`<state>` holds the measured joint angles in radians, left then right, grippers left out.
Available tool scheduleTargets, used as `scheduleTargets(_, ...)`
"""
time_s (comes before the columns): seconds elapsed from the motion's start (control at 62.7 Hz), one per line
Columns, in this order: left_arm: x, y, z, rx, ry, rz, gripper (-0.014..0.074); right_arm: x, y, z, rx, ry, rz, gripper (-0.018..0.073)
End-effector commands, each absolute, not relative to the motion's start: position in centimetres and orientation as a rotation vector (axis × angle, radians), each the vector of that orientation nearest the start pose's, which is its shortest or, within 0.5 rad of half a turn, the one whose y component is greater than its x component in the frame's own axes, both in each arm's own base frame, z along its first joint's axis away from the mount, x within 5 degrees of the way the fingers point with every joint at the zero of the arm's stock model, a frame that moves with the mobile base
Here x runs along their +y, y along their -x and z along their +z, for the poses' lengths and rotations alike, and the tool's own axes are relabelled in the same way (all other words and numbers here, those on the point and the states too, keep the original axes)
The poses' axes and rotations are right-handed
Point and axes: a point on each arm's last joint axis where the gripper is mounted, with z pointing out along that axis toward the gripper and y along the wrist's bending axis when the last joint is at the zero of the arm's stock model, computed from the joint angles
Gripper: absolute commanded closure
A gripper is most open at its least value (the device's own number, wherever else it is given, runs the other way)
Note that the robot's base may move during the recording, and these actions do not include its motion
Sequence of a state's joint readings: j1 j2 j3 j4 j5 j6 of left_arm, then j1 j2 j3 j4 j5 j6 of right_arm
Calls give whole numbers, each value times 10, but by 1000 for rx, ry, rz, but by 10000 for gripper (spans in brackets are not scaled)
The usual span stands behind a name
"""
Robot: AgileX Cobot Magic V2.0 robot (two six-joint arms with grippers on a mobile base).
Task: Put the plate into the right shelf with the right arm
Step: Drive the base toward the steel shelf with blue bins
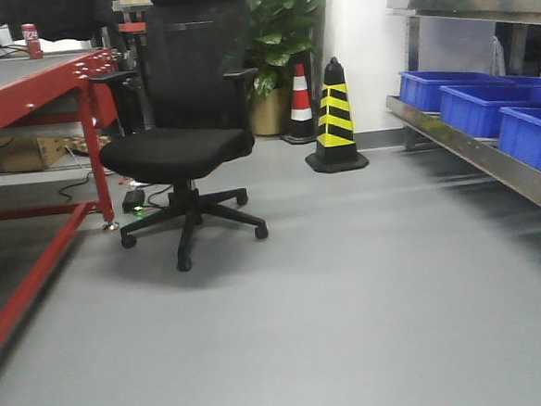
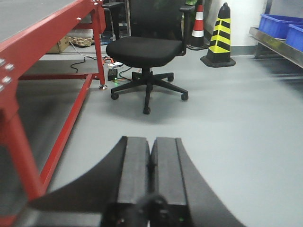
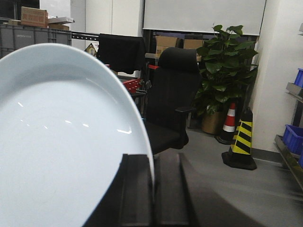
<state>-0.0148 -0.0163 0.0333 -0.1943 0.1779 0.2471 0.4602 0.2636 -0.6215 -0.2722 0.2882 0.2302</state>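
plate (image 3: 61, 142) cut off at the right wrist view's left and bottom edges, lower rim hidden behind the right gripper (image 3: 154, 189), right shelf (image 1: 490, 155) cropped by the front view's right edge

Plate (image 3: 61, 142) glossy, smooth; right shelf (image 1: 490, 155) brushed metal; bins (image 1: 482, 105) glossy plastic.

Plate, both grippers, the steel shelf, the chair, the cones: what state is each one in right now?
plate: gripped at its rim, not yet placed
right gripper: shut on the plate
left gripper: shut, empty
right shelf: holding blue bins
chair: upright, seat empty
yellow-black cone: upright
red-white cone: upright
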Motion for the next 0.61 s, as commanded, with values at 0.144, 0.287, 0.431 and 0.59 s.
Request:
scheduleTargets(0.144,-3,-56,192,1592,-65,3,643,14,-41,392,1280,286,307,521)
scheduleTargets(0.287,-3,-56,192,1590,-65,3,643,14,-41,392,1280,286,307,521)
scheduleTargets(0.431,-3,-56,192,1590,-65,3,643,14,-41,392,1282,286,306,521)
scheduleTargets(0.59,-3,-56,193,1588,-65,3,643,14,-41,392,1282,286,306,521)
